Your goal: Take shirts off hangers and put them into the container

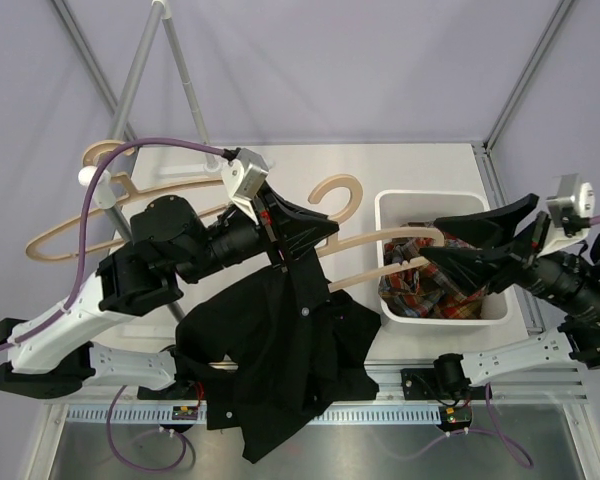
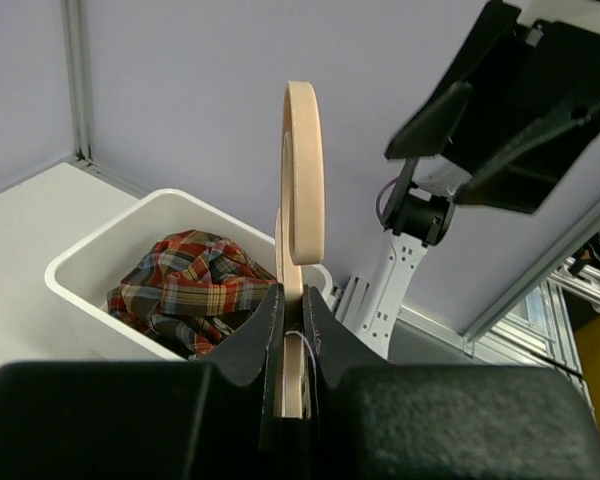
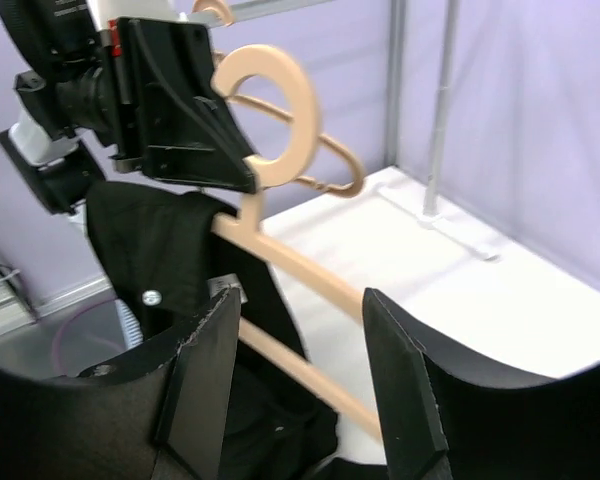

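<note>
My left gripper (image 1: 315, 235) (image 2: 293, 300) is shut on the neck of a beige wooden hanger (image 1: 342, 192) (image 2: 302, 180), holding it above the table. The black shirt (image 1: 280, 350) (image 3: 165, 245) still hangs from that hanger's left side and drapes over the table's front edge. The bare right arms of the hanger (image 3: 315, 285) reach over the white container (image 1: 395, 205) (image 2: 90, 270), where the plaid shirt (image 1: 420, 285) (image 2: 185, 285) lies bunched. My right gripper (image 1: 428, 242) (image 3: 300, 300) is open, its fingers on either side of those bare arms. A second, empty hanger (image 1: 75, 235) hangs at the left.
The grey metal rail (image 1: 140, 70) (image 3: 440, 100) rises at the back left, with the empty hanger hooked on it. Frame posts stand at the back corners. A purple cable (image 1: 140, 148) loops over the left arm.
</note>
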Controlling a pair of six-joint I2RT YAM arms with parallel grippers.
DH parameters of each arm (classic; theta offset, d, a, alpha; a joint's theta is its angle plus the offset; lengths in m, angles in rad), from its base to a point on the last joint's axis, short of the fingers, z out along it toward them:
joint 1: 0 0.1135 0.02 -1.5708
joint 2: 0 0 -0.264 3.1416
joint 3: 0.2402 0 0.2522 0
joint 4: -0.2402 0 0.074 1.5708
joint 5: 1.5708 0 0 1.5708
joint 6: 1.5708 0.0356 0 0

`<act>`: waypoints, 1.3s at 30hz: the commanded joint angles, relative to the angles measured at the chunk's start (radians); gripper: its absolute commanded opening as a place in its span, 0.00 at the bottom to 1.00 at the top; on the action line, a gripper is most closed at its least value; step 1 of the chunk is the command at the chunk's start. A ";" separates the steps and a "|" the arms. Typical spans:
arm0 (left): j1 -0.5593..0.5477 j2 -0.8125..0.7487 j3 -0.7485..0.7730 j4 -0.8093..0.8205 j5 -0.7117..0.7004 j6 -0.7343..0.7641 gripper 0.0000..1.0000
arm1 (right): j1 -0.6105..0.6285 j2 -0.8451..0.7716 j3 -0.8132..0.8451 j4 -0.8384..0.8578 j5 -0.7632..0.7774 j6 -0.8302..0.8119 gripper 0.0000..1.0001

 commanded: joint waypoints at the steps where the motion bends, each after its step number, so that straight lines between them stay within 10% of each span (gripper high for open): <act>1: 0.002 -0.037 0.054 0.029 0.085 -0.023 0.00 | 0.006 -0.056 -0.010 0.003 0.081 -0.152 0.61; 9: 0.002 -0.075 0.043 0.052 0.146 -0.057 0.00 | 0.007 -0.341 -0.224 0.038 0.043 -0.075 0.79; 24: 0.002 -0.068 0.035 0.141 0.243 -0.111 0.00 | 0.008 -0.427 -0.387 0.058 0.041 -0.008 0.77; 30: 0.002 -0.066 0.031 0.169 0.280 -0.131 0.00 | 0.008 -0.423 -0.398 0.056 0.021 0.000 0.59; 36: 0.002 -0.063 0.029 0.180 0.291 -0.134 0.00 | 0.007 -0.363 -0.376 0.044 -0.061 0.040 0.00; 39: 0.002 -0.060 0.029 0.166 0.275 -0.128 0.00 | 0.008 -0.316 -0.362 0.029 -0.088 0.096 0.00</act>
